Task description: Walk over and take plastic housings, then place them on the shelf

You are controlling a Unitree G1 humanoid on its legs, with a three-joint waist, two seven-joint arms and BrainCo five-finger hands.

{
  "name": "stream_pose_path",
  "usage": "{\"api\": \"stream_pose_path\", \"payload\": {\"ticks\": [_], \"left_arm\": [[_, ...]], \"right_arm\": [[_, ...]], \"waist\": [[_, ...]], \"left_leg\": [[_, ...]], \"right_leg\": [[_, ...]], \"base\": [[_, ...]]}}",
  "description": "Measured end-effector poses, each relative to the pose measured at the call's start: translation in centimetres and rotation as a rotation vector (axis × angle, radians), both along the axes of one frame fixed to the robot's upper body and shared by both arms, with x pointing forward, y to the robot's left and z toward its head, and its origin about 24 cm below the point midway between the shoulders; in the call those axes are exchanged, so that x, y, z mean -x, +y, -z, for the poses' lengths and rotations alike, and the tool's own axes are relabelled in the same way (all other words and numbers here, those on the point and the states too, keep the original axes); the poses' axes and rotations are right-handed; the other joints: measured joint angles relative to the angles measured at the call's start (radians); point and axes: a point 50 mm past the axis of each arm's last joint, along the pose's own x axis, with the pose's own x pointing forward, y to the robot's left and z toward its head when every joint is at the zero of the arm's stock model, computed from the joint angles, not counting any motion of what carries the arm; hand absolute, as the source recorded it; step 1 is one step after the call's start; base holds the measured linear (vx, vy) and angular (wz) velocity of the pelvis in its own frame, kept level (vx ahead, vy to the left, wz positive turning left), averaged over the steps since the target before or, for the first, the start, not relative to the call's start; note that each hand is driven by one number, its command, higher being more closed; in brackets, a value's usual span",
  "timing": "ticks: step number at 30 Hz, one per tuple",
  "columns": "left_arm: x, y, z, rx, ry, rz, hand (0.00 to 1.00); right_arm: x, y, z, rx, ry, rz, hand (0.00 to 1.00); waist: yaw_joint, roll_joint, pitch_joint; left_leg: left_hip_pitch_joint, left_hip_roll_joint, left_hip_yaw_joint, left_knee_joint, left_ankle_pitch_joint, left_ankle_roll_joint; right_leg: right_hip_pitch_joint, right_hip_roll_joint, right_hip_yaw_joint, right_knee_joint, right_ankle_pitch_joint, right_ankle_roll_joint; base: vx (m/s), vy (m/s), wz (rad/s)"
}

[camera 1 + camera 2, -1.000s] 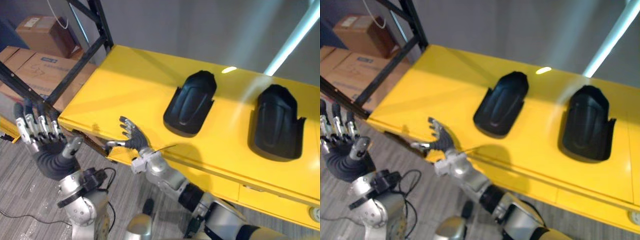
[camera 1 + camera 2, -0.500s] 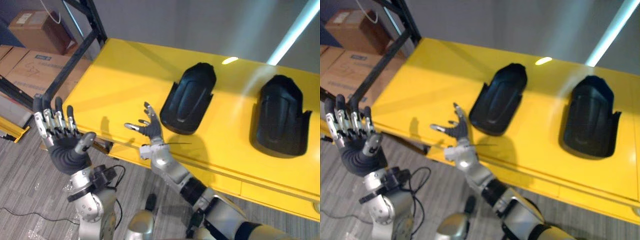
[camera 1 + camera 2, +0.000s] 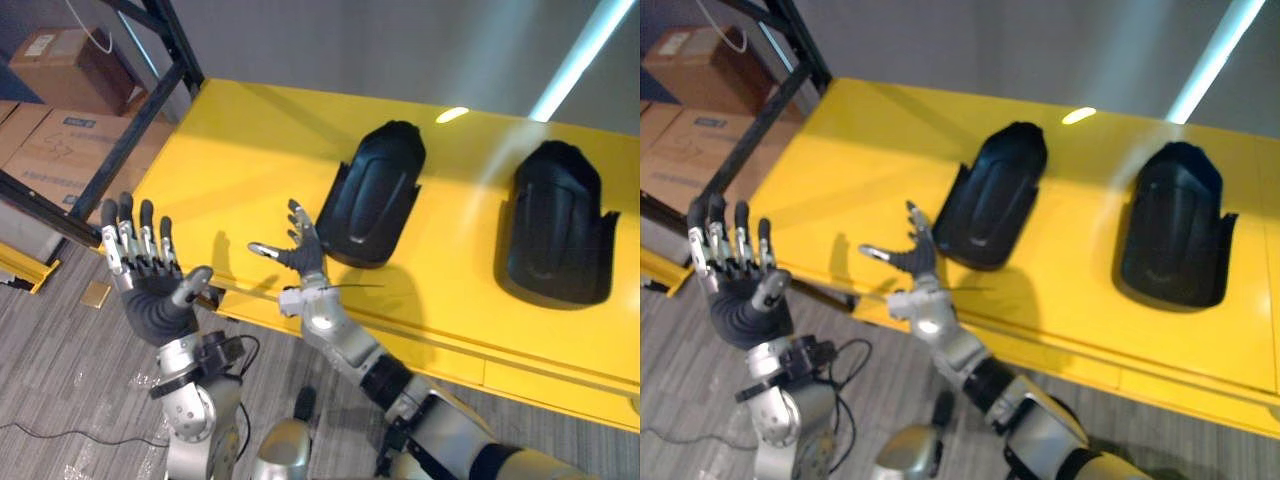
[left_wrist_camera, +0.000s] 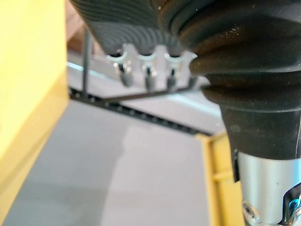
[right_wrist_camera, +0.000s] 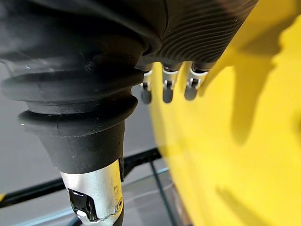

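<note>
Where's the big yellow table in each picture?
Left eye view: the yellow table runs across the middle, black housings on it.
Right eye view: the same, across the middle.
Left wrist view: its yellow edge past the fingers of the left robot hand.
Right wrist view: yellow top close by the right robot hand.
Shared landmark: the black rack at the table's end.

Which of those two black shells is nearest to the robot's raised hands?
The housing on the robot's left: the open right hand is close beside its edge. The other housing lies well off to the right on the yellow table.
</note>
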Motion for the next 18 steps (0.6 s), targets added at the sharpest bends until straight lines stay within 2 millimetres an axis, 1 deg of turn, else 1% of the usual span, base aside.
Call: {"api": "stream_pose_path", "payload": {"ticks": [3,6,11,14,16,17,18], "left_arm": [[-0.1,-0.5,0.2,0.002,0.016,0.025,0.00],[-0.2,-0.6,0.3,-0.001,0.031,0.029,0.00],[-0.2,-0.6,0.3,-0.003,0.028,0.033,0.00],[-0.2,-0.5,0.2,0.000,0.019,0.025,0.00],[0.0,-0.4,0.1,0.010,-0.007,0.013,0.00],[0.1,-0.3,-0.1,0.014,-0.021,0.009,0.00],[0.3,-0.2,-0.1,0.015,-0.032,0.004,0.00]], "right_arm": [[0.2,0.3,-0.1,-0.007,-0.014,-0.043,0.00],[1.1,1.3,-0.5,-0.016,-0.047,-0.154,0.00],[2.6,2.4,-1.4,-0.034,-0.124,-0.283,0.00],[2.9,2.5,-1.7,-0.058,-0.148,-0.292,0.00],[3.2,2.4,-2.3,-0.094,-0.180,-0.315,0.00],[3.6,2.4,-3.0,-0.131,-0.212,-0.336,0.00],[4.4,2.3,-4.1,-0.193,-0.265,-0.381,0.00]], "waist": [[0.000,0.000,0.000],[-0.003,0.001,-0.001],[-0.002,0.000,-0.002],[-0.001,-0.001,-0.006],[-0.001,-0.008,-0.015],[-0.001,-0.013,-0.029],[-0.002,-0.019,-0.052]], "left_leg": [[0.003,0.004,0.006,0.000,-0.001,-0.002],[0.018,0.008,0.020,0.000,-0.007,-0.002],[0.019,0.007,0.020,0.000,-0.008,-0.002],[0.019,0.007,0.019,0.000,-0.008,-0.002],[0.019,0.007,0.020,-0.001,-0.008,-0.002],[0.019,0.007,0.020,-0.002,-0.008,-0.002],[0.021,0.007,0.021,-0.003,-0.009,-0.003]], "right_leg": [[0.000,0.003,0.005,0.000,0.000,0.000],[0.008,0.005,0.020,0.000,0.000,-0.001],[0.008,0.005,0.019,-0.001,0.000,-0.001],[0.009,0.005,0.018,-0.001,0.000,-0.001],[0.009,0.005,0.018,-0.003,0.000,-0.001],[0.009,0.005,0.018,-0.004,0.000,-0.001],[0.010,0.005,0.018,-0.006,0.000,-0.001]], "base": [[-0.01,-0.006,-0.07],[0.00,-0.001,-0.15],[0.00,0.000,0.00],[0.00,0.000,0.00],[0.00,0.000,0.00],[0.00,0.000,0.00],[0.00,0.000,0.00]]}}
